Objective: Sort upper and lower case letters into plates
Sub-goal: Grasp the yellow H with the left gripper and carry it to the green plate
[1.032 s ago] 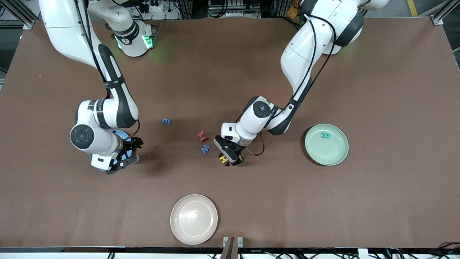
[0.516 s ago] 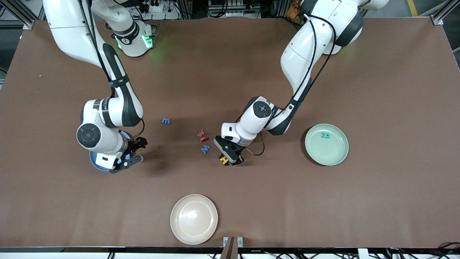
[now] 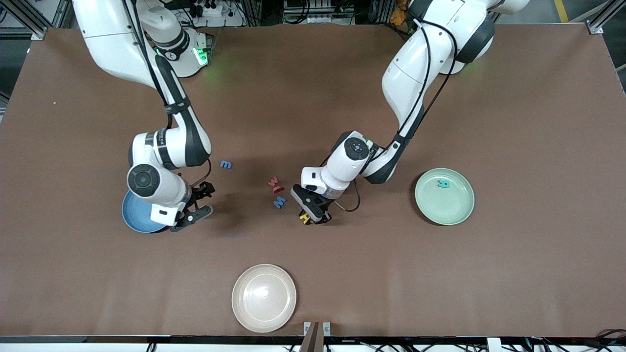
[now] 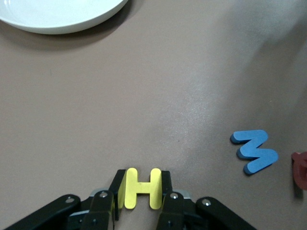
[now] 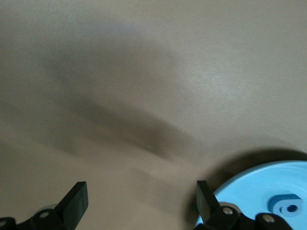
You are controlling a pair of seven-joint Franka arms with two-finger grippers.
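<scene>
The left gripper (image 4: 142, 199) is down on the counter (image 3: 489, 269) near the middle, its fingers (image 4: 165, 189) pressed against the two uprights of a yellow H (image 4: 142, 188), so it is gripping the letter flat where it lies, presumably to lift it for sorting. The H's uprights run straight out from the gripper, with the crossbar spanning the gap.

Just beside it, toward the right arm's end, lie a blue M (image 3: 279, 202) and a red letter (image 3: 276, 185), with another blue letter (image 3: 226, 164) farther on.

The right gripper (image 3: 198, 203) hangs wide open and empty beside the blue plate (image 3: 134, 217), which holds a blue letter (image 5: 288, 207). The green plate (image 3: 457, 210) holds a teal letter (image 3: 443, 184). The cream plate (image 3: 264, 298) sits nearest the camera.
</scene>
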